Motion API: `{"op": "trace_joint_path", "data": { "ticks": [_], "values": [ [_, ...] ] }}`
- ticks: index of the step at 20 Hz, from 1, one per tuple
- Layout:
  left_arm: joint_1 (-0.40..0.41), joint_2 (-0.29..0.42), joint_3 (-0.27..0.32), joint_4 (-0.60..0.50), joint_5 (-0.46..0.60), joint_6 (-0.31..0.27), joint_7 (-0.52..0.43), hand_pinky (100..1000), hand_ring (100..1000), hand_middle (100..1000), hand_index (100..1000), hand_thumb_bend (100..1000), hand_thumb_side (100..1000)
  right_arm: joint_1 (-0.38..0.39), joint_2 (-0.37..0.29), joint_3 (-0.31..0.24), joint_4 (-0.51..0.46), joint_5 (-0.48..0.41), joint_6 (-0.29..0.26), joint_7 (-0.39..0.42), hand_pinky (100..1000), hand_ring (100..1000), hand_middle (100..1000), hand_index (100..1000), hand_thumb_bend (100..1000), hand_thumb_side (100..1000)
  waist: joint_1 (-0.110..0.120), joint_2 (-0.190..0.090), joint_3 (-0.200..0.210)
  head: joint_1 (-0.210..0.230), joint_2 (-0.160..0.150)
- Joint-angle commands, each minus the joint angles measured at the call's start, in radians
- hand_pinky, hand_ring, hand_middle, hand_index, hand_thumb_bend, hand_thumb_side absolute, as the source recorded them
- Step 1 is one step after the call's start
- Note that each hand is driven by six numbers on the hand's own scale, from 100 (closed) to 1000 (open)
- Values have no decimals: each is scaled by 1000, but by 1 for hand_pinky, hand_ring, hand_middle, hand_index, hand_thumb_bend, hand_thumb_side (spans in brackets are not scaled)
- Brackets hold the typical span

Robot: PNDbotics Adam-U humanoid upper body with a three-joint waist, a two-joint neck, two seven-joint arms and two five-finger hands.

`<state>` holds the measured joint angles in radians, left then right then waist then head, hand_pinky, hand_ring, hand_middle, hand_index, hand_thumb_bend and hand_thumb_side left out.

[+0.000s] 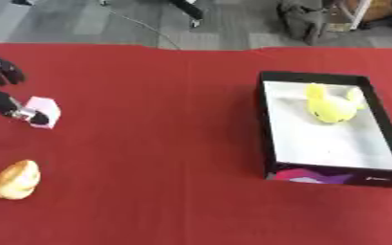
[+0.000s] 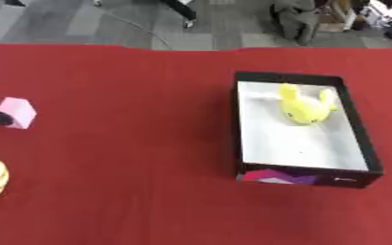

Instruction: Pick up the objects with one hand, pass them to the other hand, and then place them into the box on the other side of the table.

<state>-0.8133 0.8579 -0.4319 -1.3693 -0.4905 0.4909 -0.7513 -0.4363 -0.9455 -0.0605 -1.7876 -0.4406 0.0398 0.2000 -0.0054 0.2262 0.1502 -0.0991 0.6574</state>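
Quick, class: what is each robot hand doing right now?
Left hand: fingers open near the pink block.
Right hand: not in view.

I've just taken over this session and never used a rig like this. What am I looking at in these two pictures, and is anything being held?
Both pictures come from one stereo camera in the robot's head, looking down at a red table; they show nearly the same thing. The robot is a humanoid upper body with two arms and fingered hands. Its black left hand comes in at the left edge, and its fingers are at a small pink block, but not holding it. The right hand is not in view. Nearer you on the left lies a tan, bread-like item. On the right stands a black box with a pale floor, and a yellow plush toy already lies in it.
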Motion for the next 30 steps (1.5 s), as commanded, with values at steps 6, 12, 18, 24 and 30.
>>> {"op": "trace_joint_path", "data": {
  "ticks": [6,12,18,24,30],
  "values": [
    [205,230,76,-286,63,326,-155,952,903,805,871,806,406,9,-55,-12,-19,15,17,-17,995,1000,810,1000,100,465,9,-19,10,-25,3],
    [323,272,110,-368,-27,415,-147,946,905,812,881,822,394,7,-46,-4,-19,13,28,-17,994,1000,800,1000,100,466,9,-23,18,-39,2],
    [352,256,92,-389,-40,416,-122,922,873,777,837,785,345,6,-42,2,-19,22,35,-19,994,1000,797,1000,100,467,3,-24,15,-37,4],
    [356,240,81,-413,40,416,-12,907,841,748,824,723,331,10,-38,4,-15,31,41,-18,995,1000,796,1000,100,471,0,-24,16,-29,5],
    [345,219,61,-420,126,416,92,897,830,745,836,691,345,10,-36,9,-14,37,46,-14,995,1000,792,1000,100,468,0,-27,14,33,11]
  ]
}}
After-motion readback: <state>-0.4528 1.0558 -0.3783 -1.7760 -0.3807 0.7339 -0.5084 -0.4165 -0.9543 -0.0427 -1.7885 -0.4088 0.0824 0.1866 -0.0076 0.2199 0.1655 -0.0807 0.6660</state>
